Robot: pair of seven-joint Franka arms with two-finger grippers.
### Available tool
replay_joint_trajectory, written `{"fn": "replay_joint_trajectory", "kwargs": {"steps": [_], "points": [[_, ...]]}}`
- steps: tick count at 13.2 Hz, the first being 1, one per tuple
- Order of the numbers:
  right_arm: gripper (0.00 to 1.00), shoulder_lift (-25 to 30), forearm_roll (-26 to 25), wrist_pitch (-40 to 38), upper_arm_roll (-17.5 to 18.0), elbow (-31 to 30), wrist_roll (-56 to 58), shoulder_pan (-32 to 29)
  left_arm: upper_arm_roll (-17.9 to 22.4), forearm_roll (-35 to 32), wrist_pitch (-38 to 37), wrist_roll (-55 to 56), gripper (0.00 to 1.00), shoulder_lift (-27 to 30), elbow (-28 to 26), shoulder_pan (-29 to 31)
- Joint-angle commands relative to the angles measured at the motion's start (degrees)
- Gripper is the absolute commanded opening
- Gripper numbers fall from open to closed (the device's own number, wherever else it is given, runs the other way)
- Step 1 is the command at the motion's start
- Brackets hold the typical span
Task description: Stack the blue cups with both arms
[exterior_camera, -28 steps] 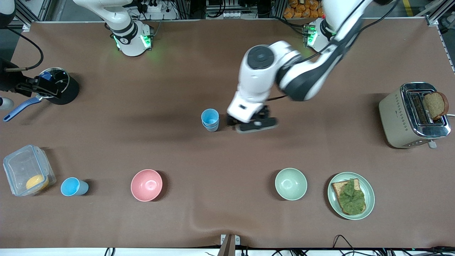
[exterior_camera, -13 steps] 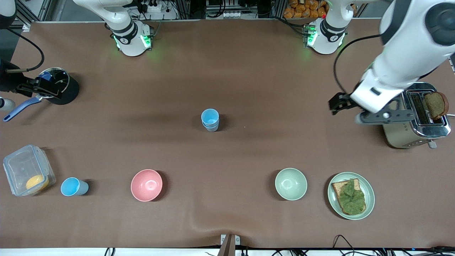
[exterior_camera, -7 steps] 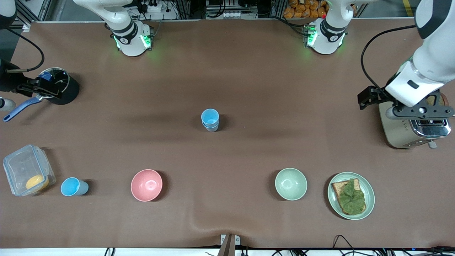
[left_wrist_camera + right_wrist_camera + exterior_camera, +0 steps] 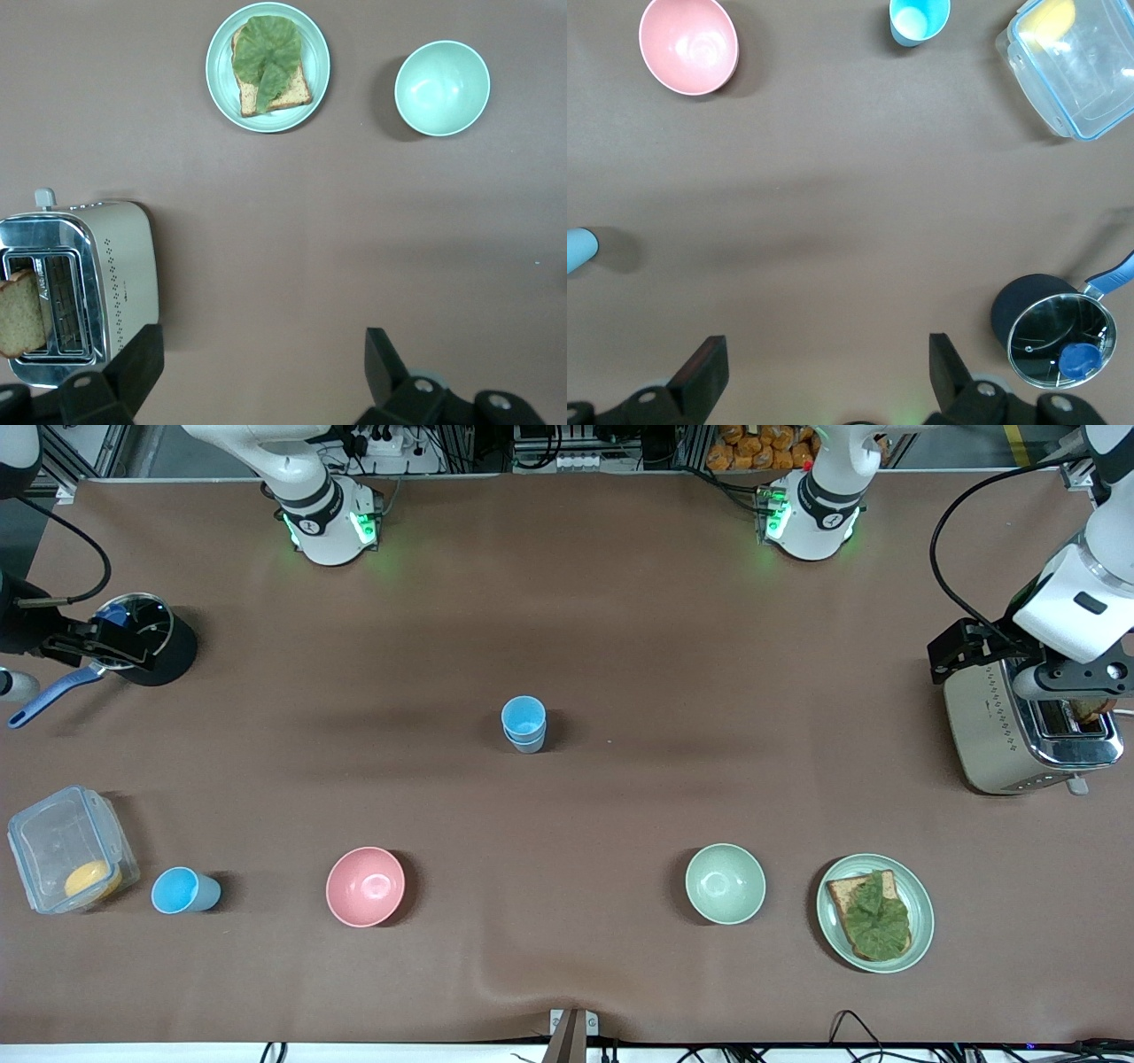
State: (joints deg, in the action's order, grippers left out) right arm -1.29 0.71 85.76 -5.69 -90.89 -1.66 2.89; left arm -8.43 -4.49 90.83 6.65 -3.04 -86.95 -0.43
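Two blue cups stand nested as one stack (image 4: 524, 724) at the middle of the table; the stack's edge also shows in the right wrist view (image 4: 578, 250). A third blue cup (image 4: 182, 891) stands alone near the front camera, beside a clear container; it also shows in the right wrist view (image 4: 919, 19). My left gripper (image 4: 1074, 684) is open and empty, up in the air by the toaster; its jaws (image 4: 261, 359) are spread wide over bare table. My right gripper (image 4: 824, 367) is open and empty, held high toward the pot's end of the table.
A pink bowl (image 4: 365, 886) and a green bowl (image 4: 725, 883) sit near the front camera. A plate with toast and lettuce (image 4: 875, 912) lies beside the green bowl. A toaster (image 4: 1001, 726) holds a bread slice. A clear container (image 4: 66, 850) and a black pot (image 4: 146, 642) stand at the right arm's end.
My left gripper has left the stacked cups, risen and swung away to the toaster. The cups and the right arm have not moved.
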Motion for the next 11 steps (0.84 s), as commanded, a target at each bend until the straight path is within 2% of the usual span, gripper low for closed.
{"fn": "replay_joint_trajectory", "kwargs": {"steps": [1, 11], "points": [[1.0, -0.38, -0.89, -0.95, 0.77, 0.98, -0.01, -1.05, 0.16, 1.42, -0.39, -1.91, 1.0, 0.23, 0.03, 0.08], [1.0, -0.38, -0.98, -1.12, 0.77, 0.98, -0.01, -1.13, 0.6, 1.94, -0.66, -1.64, 1.0, 0.23, 0.73, 0.52]]}}
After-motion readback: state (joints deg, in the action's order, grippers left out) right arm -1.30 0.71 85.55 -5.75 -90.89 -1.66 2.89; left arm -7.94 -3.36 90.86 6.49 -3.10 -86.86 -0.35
